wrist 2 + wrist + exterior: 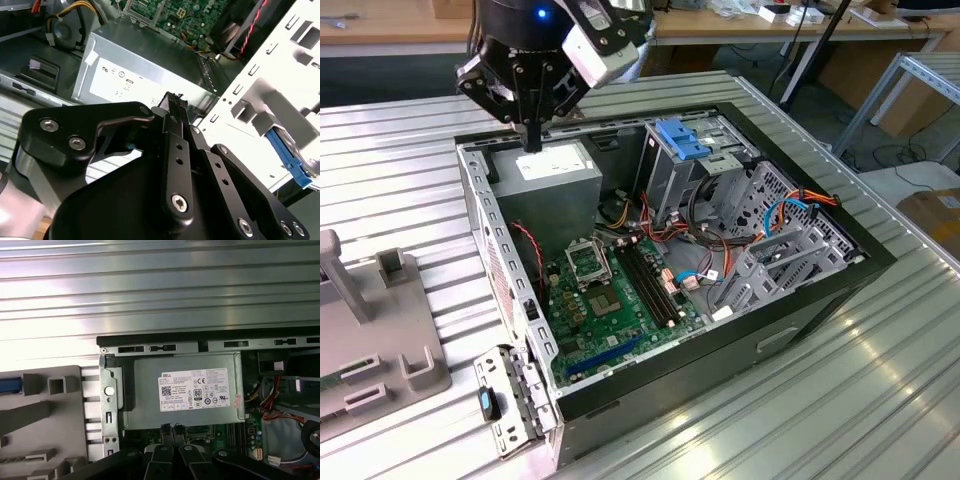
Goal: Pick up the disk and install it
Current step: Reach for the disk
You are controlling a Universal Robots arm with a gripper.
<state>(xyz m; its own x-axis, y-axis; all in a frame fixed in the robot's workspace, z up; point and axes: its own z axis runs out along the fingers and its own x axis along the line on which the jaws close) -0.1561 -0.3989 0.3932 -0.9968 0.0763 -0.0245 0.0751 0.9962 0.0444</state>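
Note:
My gripper [531, 140] hangs over the back corner of the open computer case [800, 300], just above the grey power-supply box [555, 175]. In both wrist views its black fingers [176, 102] [172, 428] sit close together with nothing between them. A blue plastic rail [292, 160] on a silver-grey part shows past the white case wall in the second wrist view. It looks like the disk's edge. In the first wrist view a blue strip [9, 385] lies on the grey fixture [50, 415]. The gripper is well apart from both.
Inside the case are the green motherboard [610, 300], loose cables, and a metal drive cage with a blue latch [682, 140]. The grey fixture [380, 330] stands on the ribbed table at the exterior view's left. A metal bracket [510, 405] juts from the case's near corner.

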